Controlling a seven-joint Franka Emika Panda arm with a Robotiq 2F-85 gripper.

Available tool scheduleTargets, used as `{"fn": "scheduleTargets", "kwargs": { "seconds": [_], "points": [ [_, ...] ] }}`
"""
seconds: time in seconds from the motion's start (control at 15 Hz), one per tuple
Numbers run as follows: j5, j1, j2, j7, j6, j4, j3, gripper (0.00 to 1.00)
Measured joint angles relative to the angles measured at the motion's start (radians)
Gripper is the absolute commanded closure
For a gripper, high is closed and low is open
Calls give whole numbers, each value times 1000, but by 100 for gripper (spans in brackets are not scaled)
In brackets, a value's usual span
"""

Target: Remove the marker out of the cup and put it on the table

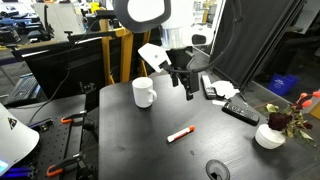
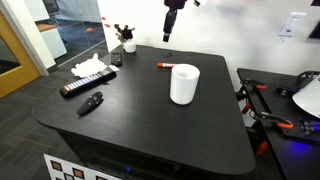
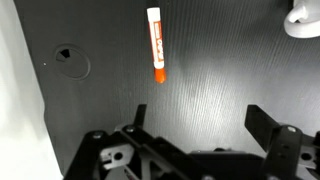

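The red-orange and white marker lies flat on the black table, apart from the white mug. It also shows in the other exterior view behind the mug, and in the wrist view on the table top. My gripper hangs high above the table between mug and remote, open and empty. In the wrist view its fingers are spread wide with bare table between them. It shows at the top of an exterior view.
A black remote, white tissues and a flowered bowl sit at one side. A round grommet is near the front edge; it shows in the wrist view. A small black object lies near the remote.
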Motion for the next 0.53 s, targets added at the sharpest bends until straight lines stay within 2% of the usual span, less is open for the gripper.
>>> {"fn": "scheduleTargets", "kwargs": {
  "seconds": [0.53],
  "points": [
    [-49,10,-311,27,-20,-195,13,0]
  ]
}}
